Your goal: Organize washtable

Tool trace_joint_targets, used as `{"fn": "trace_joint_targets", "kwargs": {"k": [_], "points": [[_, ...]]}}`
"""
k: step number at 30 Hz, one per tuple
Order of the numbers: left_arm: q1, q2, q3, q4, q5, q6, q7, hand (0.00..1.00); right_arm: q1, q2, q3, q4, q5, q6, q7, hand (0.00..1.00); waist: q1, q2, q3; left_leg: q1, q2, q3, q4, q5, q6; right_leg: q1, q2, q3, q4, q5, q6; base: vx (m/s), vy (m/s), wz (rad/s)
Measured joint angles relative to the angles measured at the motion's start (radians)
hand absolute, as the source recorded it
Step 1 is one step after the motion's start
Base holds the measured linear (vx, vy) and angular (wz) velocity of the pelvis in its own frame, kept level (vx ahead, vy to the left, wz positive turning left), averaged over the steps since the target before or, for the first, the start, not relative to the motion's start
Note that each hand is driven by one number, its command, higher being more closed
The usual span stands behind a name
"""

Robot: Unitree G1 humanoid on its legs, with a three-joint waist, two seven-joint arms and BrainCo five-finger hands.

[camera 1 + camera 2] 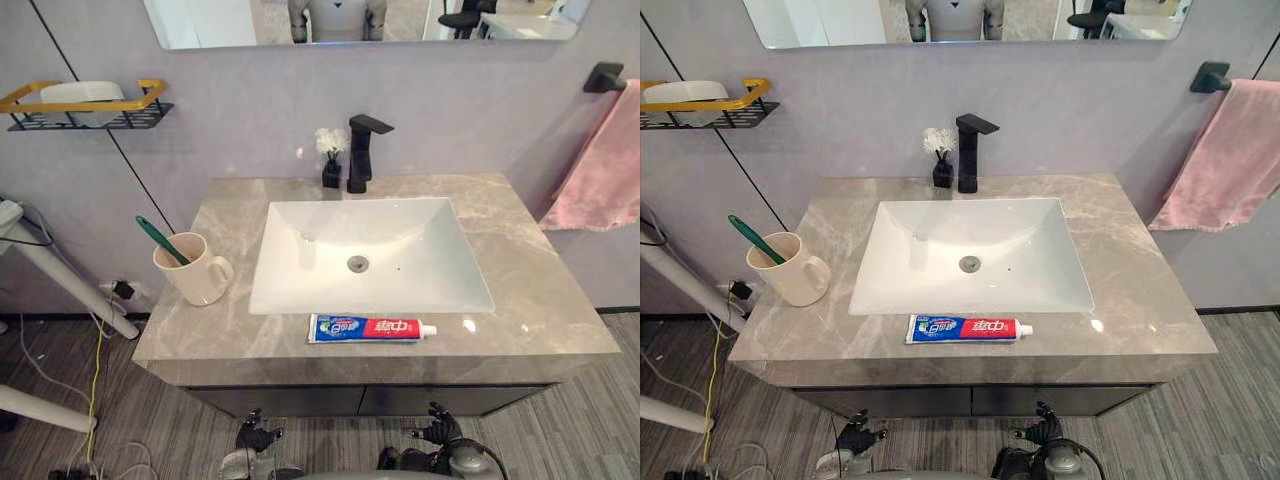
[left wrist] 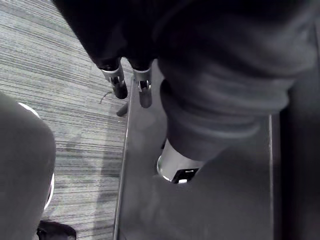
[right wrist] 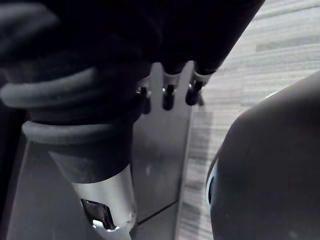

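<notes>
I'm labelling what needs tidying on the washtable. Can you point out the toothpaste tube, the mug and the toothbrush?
toothpaste tube [image 1: 368, 328], left eye view, middle of the tube's body.
mug [image 1: 190, 282], left eye view, its outer wall.
toothbrush [image 1: 152, 232], left eye view, green handle sticking out of the mug.

A pink towel hangs on the right wall, a gold-railed wall shelf on the left; a black faucet stands just beside a small flower vase
</notes>
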Motion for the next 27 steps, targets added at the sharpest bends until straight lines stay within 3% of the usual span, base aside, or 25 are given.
{"fn": "trace_joint_targets", "kwargs": {"k": [3, 9, 12, 13, 14, 16, 17, 18, 19, 20, 21, 23, 27], "points": [[0.0, -0.001, 0.0, 0.001, 0.0, 0.0, 0.001, 0.0, -0.001, 0.0, -0.009, 0.019, 0.0, -0.003, -0.001, 0.0, 0.007, -0.007, 0.003, 0.013, -0.009, -0.057, -0.034, 0.042, -0.005, 0.054, 0.021, -0.003, -0.117, 0.054, -0.002, -0.01, -0.053, -0.02], [-0.002, -0.014, 0.01, -0.002, 0.0, 0.001, 0.0, 0.0, 0.007, 0.007, -0.042, 0.026, 0.013, -0.001, -0.014, 0.0, 0.019, -0.005, 0.004, 0.019, -0.009, -0.097, -0.081, 0.046, -0.008, 0.101, 0.045, -0.023, -0.237, 0.121, -0.006, -0.04, -0.001, 0.12], [-0.004, -0.016, 0.035, -0.023, -0.003, 0.001, 0.0, 0.0, 0.001, 0.01, -0.047, 0.025, 0.034, -0.001, -0.017, 0.0, 0.023, -0.007, 0.027, -0.022, 0.01, -0.113, 0.027, -0.009, -0.012, 0.101, 0.058, -0.007, -0.238, 0.122, -0.004, -0.1, 0.05, 0.13], [-0.004, -0.012, 0.047, -0.032, -0.005, 0.0, 0.001, 0.0, 0.0, 0.016, -0.046, 0.024, 0.036, -0.001, -0.018, 0.0, 0.025, -0.031, 0.042, -0.054, 0.006, -0.118, 0.085, -0.01, -0.011, 0.097, 0.058, 0.02, -0.241, 0.122, -0.003, -0.08, 0.028, -0.08], [-0.004, -0.006, 0.05, -0.035, -0.014, 0.0, 0.001, 0.0, -0.002, 0.019, -0.046, 0.023, 0.038, -0.001, -0.018, 0.0, 0.025, -0.038, 0.047, -0.069, 0.003, -0.122, 0.112, -0.01, -0.01, 0.092, 0.058, 0.038, -0.245, 0.124, 0.0, -0.16, 0.024, -0.21], [-0.004, 0.006, 0.055, -0.045, -0.041, -0.002, 0.002, 0.0, -0.011, 0.023, -0.039, 0.022, 0.039, 0.0, -0.019, 0.0, 0.032, -0.045, 0.05, -0.109, -0.017, -0.172, 0.138, -0.042, 0.024, 0.068, 0.066, 0.082, -0.271, 0.134, 0.019, -0.2, 0.025, -0.5], [0.0, -0.02, 0.057, -0.046, -0.049, -0.001, 0.005, 0.0, -0.012, -0.005, -0.039, 0.022, 0.04, -0.001, -0.017, 0.0, 0.049, 0.025, 0.041, -0.119, 0.029, -0.174, 0.048, -0.071, 0.027, 0.037, 0.116, 0.094, -0.229, 0.116, 0.014, -0.21, 0.026, -0.9], [-0.001, -0.027, 0.074, -0.041, -0.072, -0.003, 0.006, 0.0, -0.025, -0.007, -0.04, 0.013, 0.042, 0.003, -0.017, 0.0, 0.063, 0.029, 0.049, -0.124, 0.047, -0.139, 0.053, -0.073, 0.03, -0.018, 0.104, 0.087, -0.05, 0.066, -0.046, -0.22, 0.05, -0.78], [-0.006, -0.026, 0.084, -0.04, -0.084, -0.004, 0.007, 0.0, -0.016, -0.002, -0.041, 0.011, 0.043, 0.003, -0.018, 0.0, 0.056, 0.012, 0.053, -0.107, 0.037, -0.14, 0.028, -0.067, 0.023, -0.011, 0.087, 0.099, 0.075, -0.008, -0.034, -0.07, 0.051, -0.31], [-0.006, -0.022, 0.087, -0.042, -0.084, -0.005, 0.008, 0.0, -0.004, 0.015, -0.047, 0.011, 0.042, 0.004, -0.02, 0.0, 0.054, -0.005, 0.048, -0.092, 0.025, -0.14, 0.014, -0.058, 0.022, 0.02, 0.073, 0.104, 0.074, -0.029, -0.019, 0.07, 0.047, -0.06], [0.003, -0.005, 0.09, -0.047, -0.084, -0.006, 0.008, 0.0, 0.019, 0.032, -0.057, 0.013, 0.04, 0.004, -0.02, 0.0, 0.055, -0.048, 0.03, -0.083, -0.009, -0.136, -0.001, -0.042, 0.027, 0.083, 0.047, 0.132, -0.012, -0.077, 0.027, 0.09, 0.028, -0.13], [-0.004, -0.004, 0.084, -0.011, -0.079, 0.0, 0.009, 0.0, 0.023, 0.032, -0.065, 0.011, 0.043, 0.004, -0.019, 0.0, 0.035, -0.039, 0.013, -0.061, -0.014, -0.132, -0.035, -0.014, 0.015, 0.113, 0.051, 0.144, -0.07, -0.063, 0.038, 0.13, 0.022, -0.13], [-0.007, -0.01, 0.07, 0.004, -0.079, 0.0, 0.009, 0.0, 0.023, 0.017, -0.067, 0.033, 0.042, 0.005, -0.019, 0.0, 0.037, -0.017, 0.001, -0.018, -0.031, -0.151, -0.068, 0.006, 0.01, 0.17, 0.05, 0.143, -0.127, -0.053, 0.046, 0.15, 0.026, 0.02]]}}
